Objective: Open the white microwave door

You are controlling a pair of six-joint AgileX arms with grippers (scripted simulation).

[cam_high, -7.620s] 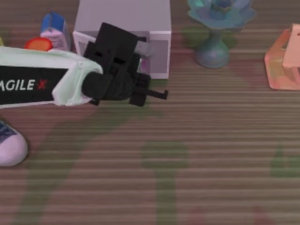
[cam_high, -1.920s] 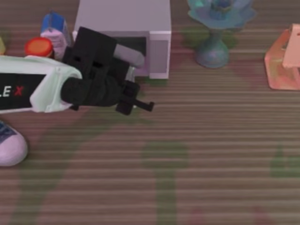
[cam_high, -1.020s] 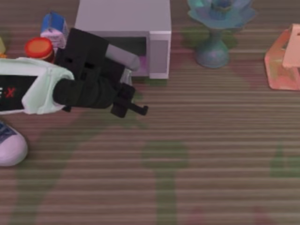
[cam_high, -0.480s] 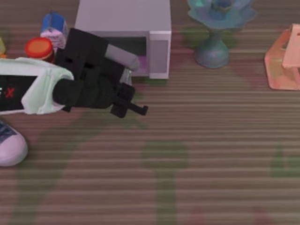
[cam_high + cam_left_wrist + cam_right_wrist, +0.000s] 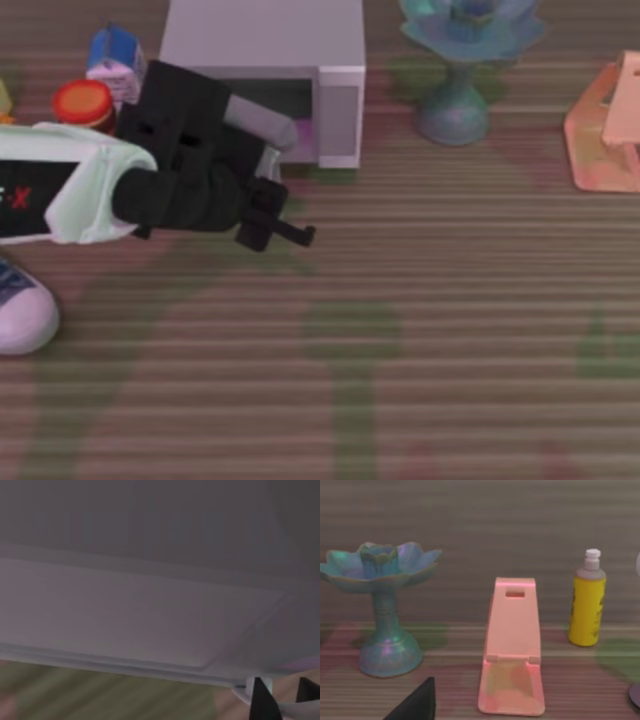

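While the left tool (image 5: pixel 262 190) sits at the front of the white microwave (image 5: pixel 262 40), its fingertips are hidden under the wrist in the top view, so grip state: cannot tell. White microwave door (image 5: pixel 262 122) swung partly open, mostly covered by the arm. Left wrist view shows door panel (image 5: pixel 140 615) close up, striped tablecloth and the gripper's fingertips. Right tool barely in frame.

The left part of the white microwave door (image 5: pixel 262 118) is hidden in the top view by the black wrist of the left arm, and the fingertips of the left gripper (image 5: pixel 280 700) show a little apart in the lower right corner of the left wrist view. The white microwave (image 5: pixel 265 40) is cropped at the top edge, as are the blue flower-shaped stand (image 5: pixel 462 60) and the pink phone stand (image 5: pixel 608 125) at the right edge. Of the right gripper (image 5: pixel 415 705) only one dark tip is seen.
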